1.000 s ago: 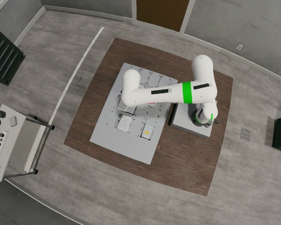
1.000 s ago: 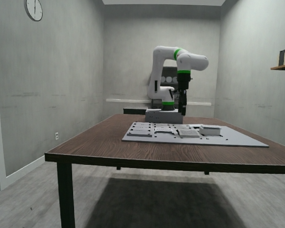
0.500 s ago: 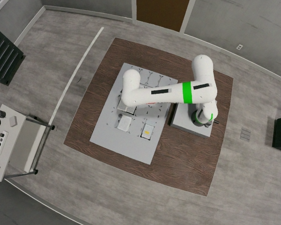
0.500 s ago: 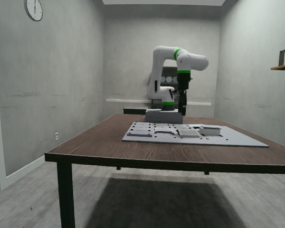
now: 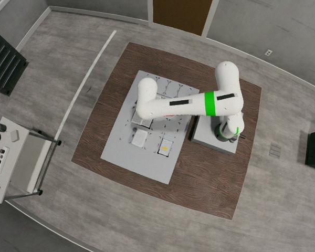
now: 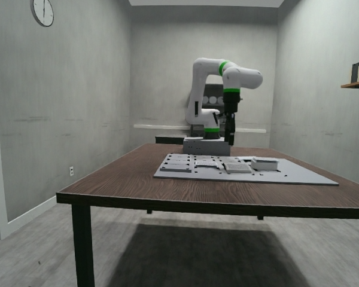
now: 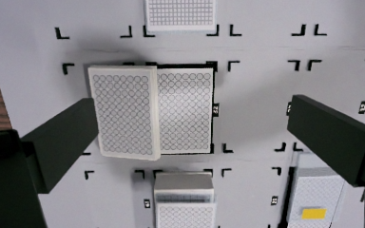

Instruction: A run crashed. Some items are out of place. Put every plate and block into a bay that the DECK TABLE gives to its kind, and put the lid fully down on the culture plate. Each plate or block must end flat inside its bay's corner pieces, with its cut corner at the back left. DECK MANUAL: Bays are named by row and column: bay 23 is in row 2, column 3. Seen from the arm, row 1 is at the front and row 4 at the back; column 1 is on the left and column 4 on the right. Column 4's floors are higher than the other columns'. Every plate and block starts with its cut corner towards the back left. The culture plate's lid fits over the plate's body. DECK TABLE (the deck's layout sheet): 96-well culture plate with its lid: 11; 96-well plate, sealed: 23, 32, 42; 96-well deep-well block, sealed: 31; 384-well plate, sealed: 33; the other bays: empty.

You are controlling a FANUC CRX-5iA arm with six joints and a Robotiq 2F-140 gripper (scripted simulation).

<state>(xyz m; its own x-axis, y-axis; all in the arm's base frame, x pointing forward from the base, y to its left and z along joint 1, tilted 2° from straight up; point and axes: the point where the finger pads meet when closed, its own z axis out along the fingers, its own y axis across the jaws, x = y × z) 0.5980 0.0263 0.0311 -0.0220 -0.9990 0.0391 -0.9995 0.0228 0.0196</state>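
My gripper (image 6: 231,143) (image 7: 193,114) is open and empty, high above the deck; the arm hides it in the top view. A 96-well plate (image 7: 184,111) sits in bay 32. Another 96-well plate (image 7: 123,114) (image 5: 137,119) lies towards bay 42, its front edge overlapping the bay 32 plate, apparently tilted. A deep-well block (image 7: 184,181) (image 6: 264,165) stands in bay 31, with what looks like a shifted 96-well plate (image 7: 184,216) (image 5: 139,137) on top. The 384-well plate (image 7: 182,11) is in bay 33. The culture plate (image 7: 313,187) (image 5: 166,144) is in bay 11, its clear lid (image 7: 308,161) shifted towards column 2.
The grey deck board (image 5: 136,165) (image 6: 300,176) lies on the brown table (image 5: 203,184) (image 6: 136,191). Column 4's raised floors (image 6: 175,170) form a step at one side. The robot's pedestal (image 5: 206,138) (image 6: 206,148) stands at the deck's front. The bay 32 plate and its overlapping neighbour leave no gap between them.
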